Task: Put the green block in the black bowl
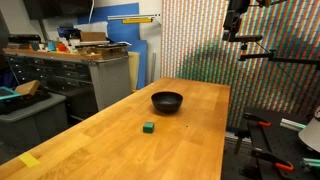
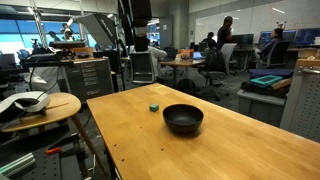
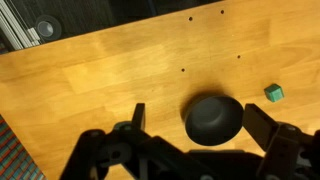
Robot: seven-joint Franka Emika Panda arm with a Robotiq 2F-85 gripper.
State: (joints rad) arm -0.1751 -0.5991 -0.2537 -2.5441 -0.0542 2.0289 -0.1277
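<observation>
Your claw stands wide in the wrist view: one finger shows at 9 o'clock of the black bowl and the other at 3 o'clock, with nothing held between them. It hangs well above the wood, with the bowl seen in the gap from above.

The green block sits on the table at about 2 o'clock from the bowl in that view, apart from it and not touching. In an exterior view the block lies at 7 o'clock of the bowl; in an exterior view from another place the block lies at 10 o'clock of the bowl.

The table is pale butcher-block wood, with a few small dark holes near its far edge in the wrist view. A yellow strip lies at its near corner.

Around you:
- A workbench with drawers stands at 9 o'clock.
- A shimmering striped screen stands behind the table.
- A round side table stands at 9 o'clock in an exterior view.
- People at desks sit at 1 o'clock in that same view.
</observation>
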